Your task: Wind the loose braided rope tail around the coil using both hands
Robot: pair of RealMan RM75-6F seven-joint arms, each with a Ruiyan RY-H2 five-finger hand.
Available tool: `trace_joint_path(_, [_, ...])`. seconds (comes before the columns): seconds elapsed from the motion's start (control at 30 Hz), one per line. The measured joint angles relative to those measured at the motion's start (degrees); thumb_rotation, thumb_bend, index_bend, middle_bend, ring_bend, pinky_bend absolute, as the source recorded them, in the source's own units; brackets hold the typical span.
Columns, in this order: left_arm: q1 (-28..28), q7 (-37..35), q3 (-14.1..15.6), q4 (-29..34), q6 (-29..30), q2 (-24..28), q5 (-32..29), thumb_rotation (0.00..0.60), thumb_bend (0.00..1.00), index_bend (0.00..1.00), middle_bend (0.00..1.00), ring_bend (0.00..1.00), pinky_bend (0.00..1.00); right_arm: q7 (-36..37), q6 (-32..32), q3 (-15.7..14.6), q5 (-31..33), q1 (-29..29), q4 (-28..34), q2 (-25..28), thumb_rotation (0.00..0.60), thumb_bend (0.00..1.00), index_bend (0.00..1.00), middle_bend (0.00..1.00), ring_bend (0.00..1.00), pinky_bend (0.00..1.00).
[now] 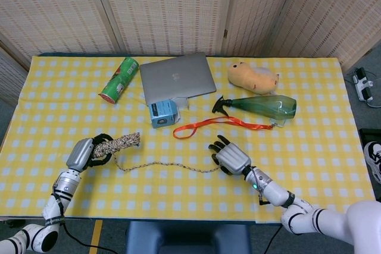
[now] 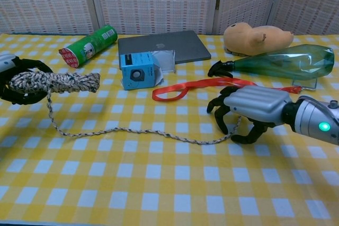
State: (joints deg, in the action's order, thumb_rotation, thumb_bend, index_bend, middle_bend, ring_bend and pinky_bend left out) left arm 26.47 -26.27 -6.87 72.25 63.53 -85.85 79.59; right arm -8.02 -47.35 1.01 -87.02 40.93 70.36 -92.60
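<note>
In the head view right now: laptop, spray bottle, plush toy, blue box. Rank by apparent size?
1. laptop, clearly largest.
2. spray bottle, long but narrow.
3. plush toy, shorter but thicker; its area looks close to the bottle's, so I would not rank those two firmly.
4. blue box, smallest.

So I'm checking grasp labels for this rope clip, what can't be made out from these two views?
- Whether the right hand actually touches the rope tail: the tail's end shows in the gap between fingers and thumb in the chest view, but contact isn't clear.
- The left hand: the chest view's left edge cuts most of it off.
- How the left hand's fingers sit on the coil: the coil itself hides part of them in the head view.
- Print on the blue box: too small.
</note>
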Motion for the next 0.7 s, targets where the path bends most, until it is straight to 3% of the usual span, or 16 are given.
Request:
trace_joint_path(0.3, [-0.04,-0.03,0.0,-0.22,-0.07,-0.08,-0.07,0.6,0.78,0.76,0.67,0.64,0.76,-0.12,0.16,-0.12,0.58,0.41,-0.21,-0.2,0.6,0.41,0.55,0.2,0.15,0.04])
trace_joint_path(0.7, [0.06,0.48,-0.04,-0.71,-0.3,-0.42,-0.25,0.6,0.78,0.76,0.67,0.64,0.76,-0.01,-0.08,-0.31,0.8,0.86,-0.52,-0.54,0.6,0.5,0.57,0.21,0.15,0.05])
